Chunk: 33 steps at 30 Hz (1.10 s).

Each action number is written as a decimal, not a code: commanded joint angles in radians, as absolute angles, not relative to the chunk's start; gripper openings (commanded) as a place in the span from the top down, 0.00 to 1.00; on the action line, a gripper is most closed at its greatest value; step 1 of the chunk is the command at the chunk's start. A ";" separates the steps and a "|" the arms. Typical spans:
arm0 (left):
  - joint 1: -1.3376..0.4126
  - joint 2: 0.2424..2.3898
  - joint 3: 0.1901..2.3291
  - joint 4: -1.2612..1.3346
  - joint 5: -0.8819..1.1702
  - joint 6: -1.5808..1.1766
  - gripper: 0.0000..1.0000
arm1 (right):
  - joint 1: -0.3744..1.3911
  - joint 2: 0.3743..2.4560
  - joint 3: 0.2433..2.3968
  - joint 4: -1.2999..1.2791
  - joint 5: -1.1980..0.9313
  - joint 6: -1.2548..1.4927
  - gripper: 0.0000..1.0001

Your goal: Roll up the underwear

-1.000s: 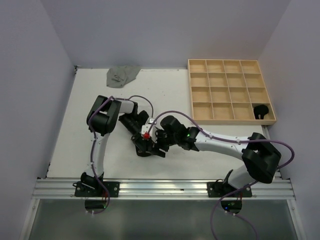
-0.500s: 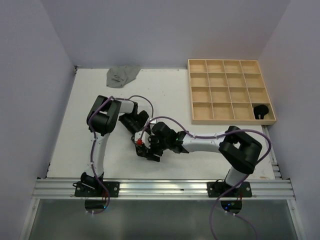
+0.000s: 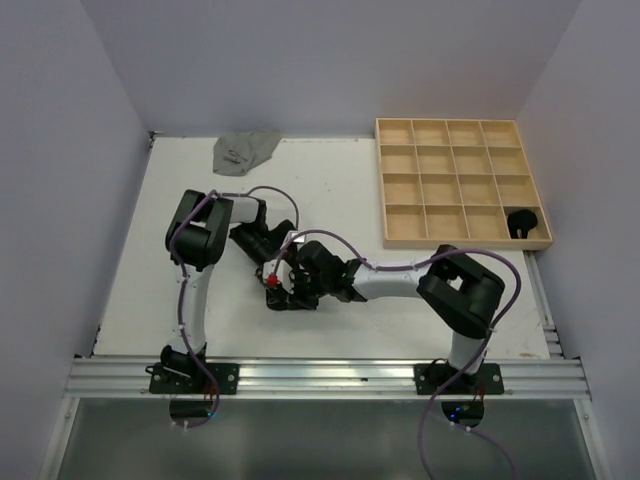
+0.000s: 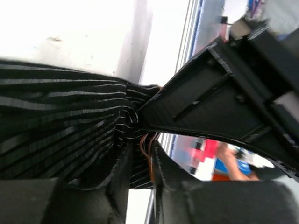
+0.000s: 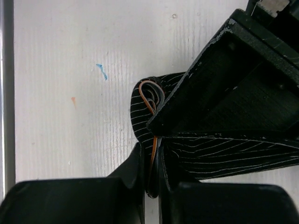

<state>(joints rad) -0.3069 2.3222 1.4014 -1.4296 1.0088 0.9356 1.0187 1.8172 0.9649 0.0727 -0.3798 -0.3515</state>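
The tray [image 3: 433, 190] sits at the far right of the counter [image 3: 330, 190]. The first underwear [image 3: 522, 221] lies in the tray's near right corner box. The second underwear [image 3: 245, 152] lies at the far edge of the counter, left of the middle, well apart from the tray. The third underwear [image 4: 70, 116] lies in the middle of the counter, nearer the front edge. The left claw [image 4: 144, 156] and the right claw [image 5: 152, 158] meet there, touching. The third underwear is pinched between the right claw's fingers.
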 commanded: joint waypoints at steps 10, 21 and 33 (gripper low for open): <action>0.030 1.979 1.519 -1.290 1.126 1.012 0.62 | 0.943 1.957 1.028 0.152 -0.613 -0.149 1.00; 0.261 1.438 1.001 -0.854 0.988 1.272 0.53 | 0.815 2.209 1.212 0.143 -0.805 0.238 1.00; -0.058 1.016 0.519 -0.514 0.761 1.554 0.48 | 0.808 2.424 1.459 -0.149 -0.833 0.360 1.00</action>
<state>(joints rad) -0.0216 1.0405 0.5598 -0.6746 0.8127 1.4445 0.8062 2.3146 1.4784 0.0360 -0.9707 0.3386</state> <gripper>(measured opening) 0.512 0.103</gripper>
